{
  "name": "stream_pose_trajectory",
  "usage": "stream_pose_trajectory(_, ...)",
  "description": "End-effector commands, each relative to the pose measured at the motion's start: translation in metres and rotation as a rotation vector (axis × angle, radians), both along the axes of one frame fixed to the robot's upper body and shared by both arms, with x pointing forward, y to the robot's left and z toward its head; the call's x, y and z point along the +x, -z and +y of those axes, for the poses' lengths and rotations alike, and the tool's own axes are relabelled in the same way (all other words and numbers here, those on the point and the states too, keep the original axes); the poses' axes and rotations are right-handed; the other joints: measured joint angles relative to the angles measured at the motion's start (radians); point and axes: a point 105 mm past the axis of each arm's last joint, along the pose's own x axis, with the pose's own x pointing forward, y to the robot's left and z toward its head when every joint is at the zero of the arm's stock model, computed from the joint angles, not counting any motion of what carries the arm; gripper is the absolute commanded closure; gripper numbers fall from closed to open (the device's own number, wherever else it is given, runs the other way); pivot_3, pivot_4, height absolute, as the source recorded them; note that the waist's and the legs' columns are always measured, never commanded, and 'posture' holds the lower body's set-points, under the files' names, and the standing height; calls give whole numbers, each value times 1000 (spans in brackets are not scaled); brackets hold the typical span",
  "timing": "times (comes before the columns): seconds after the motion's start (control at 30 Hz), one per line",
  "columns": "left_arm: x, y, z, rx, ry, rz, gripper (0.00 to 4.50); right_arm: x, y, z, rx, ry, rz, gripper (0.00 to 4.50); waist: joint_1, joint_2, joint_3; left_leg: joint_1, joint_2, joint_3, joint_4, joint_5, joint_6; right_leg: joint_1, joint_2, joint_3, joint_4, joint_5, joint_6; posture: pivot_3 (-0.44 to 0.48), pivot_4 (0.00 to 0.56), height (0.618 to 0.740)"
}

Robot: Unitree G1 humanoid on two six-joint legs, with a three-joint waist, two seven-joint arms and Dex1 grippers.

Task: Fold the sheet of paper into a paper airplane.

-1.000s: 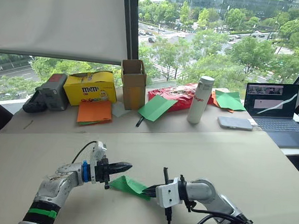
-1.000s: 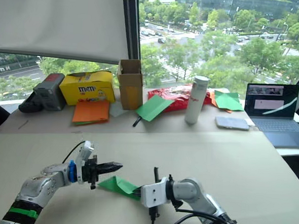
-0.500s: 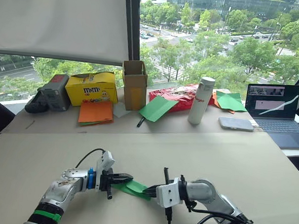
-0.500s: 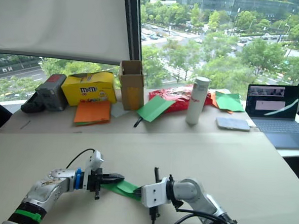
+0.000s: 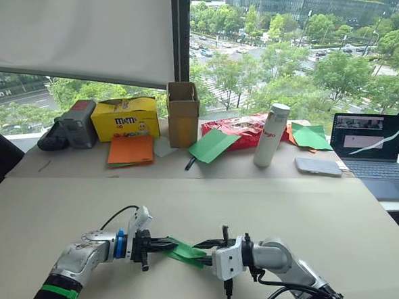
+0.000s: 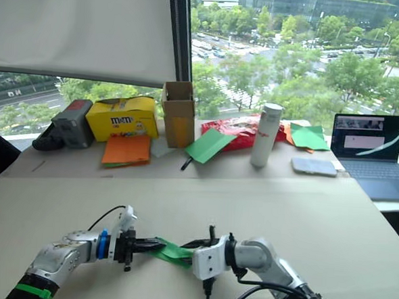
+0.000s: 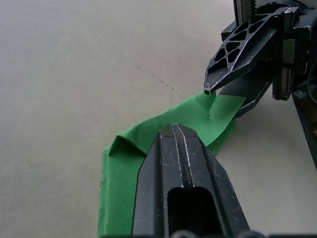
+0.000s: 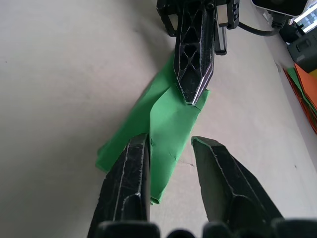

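- Beige and broad, the desk (image 5: 304,210) runs up to a big window over a leafy street; the working part near the robot has just the folded green sheet of paper (image 5: 188,252) above it.
- That sheet is held up off the desk, bent, between the two grippers, already doubled into a layered, roughly pointed strip with visible creases, so I judge the folding to be partway along and not yet a finished plane.
- On the sheet's left end, the left gripper (image 7: 184,136) has its jaws clenched together, tips pinching the green layers and holding them up.
- At the sheet's right end, the right gripper (image 8: 171,144) has its jaws released; one jaw is over the paper's edge, the other beside it above the bare desk, grasping nothing.
- Next, I would guess, the right jaws need to catch a free flap while the left keeps the sheet pinched; thin paper could slip or crumple.
- Far beyond the sheet, along the window, sit a yellow candy box (image 5: 122,116), orange paper sheets (image 5: 130,149), a cardboard box (image 5: 183,113), a white bottle (image 5: 269,134), spare green paper (image 5: 211,145) and a laptop (image 5: 369,143).
- Nothing near the sheet blocks either arm.
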Motion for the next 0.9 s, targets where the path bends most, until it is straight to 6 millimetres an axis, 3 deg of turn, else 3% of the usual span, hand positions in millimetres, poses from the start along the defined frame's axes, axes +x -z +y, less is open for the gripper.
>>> stream_pose_trajectory(0.03,-16,34,8,96,-16,115,4500,3,-10,-29,-27,72,70,2584,2,0,0,0,-1,0,0,0,1,0,-1,0,0,0,1,0,150,740)
stream_pose_trajectory(0.17,-15,36,11,103,-27,111,4500,12,-57,-34,132,129,111,2584,1,0,1,-4,-1,1,0,-1,2,1,-4,1,0,-1,1,0,150,740)
stream_pose_trajectory(0.23,-15,36,11,102,-27,109,4500,19,-75,-30,232,169,180,3098,1,-1,3,-5,0,0,0,0,1,1,-6,1,0,-1,1,0,150,740)
stream_pose_trajectory(0.33,-15,36,10,100,-24,109,4500,24,-81,-21,298,205,262,4102,1,0,3,-5,0,-1,0,0,1,0,-7,0,0,-1,1,0,150,740)
stream_pose_trajectory(0.37,-15,37,9,100,-23,108,4500,26,-77,-17,313,225,300,4460,2,0,2,-5,0,-1,0,0,1,0,-7,0,0,-1,1,0,150,740)
stream_pose_trajectory(0.53,-14,37,8,103,-24,104,4500,26,-35,8,267,314,540,4460,3,3,0,-6,-2,-1,0,-1,2,-1,-9,-1,1,-1,1,0,150,740)
stream_pose_trajectory(0.67,-12,36,5,112,-18,99,4500,22,-17,22,249,316,627,4460,3,5,-1,-7,-2,-1,0,0,1,-1,-9,-1,1,-1,1,0,150,740)
stream_pose_trajectory(0.9,-16,36,-1,124,2,93,4500,17,2,28,231,330,677,4460,3,5,-1,-6,-3,-2,1,0,2,-1,-6,-3,1,-1,2,0,150,740)
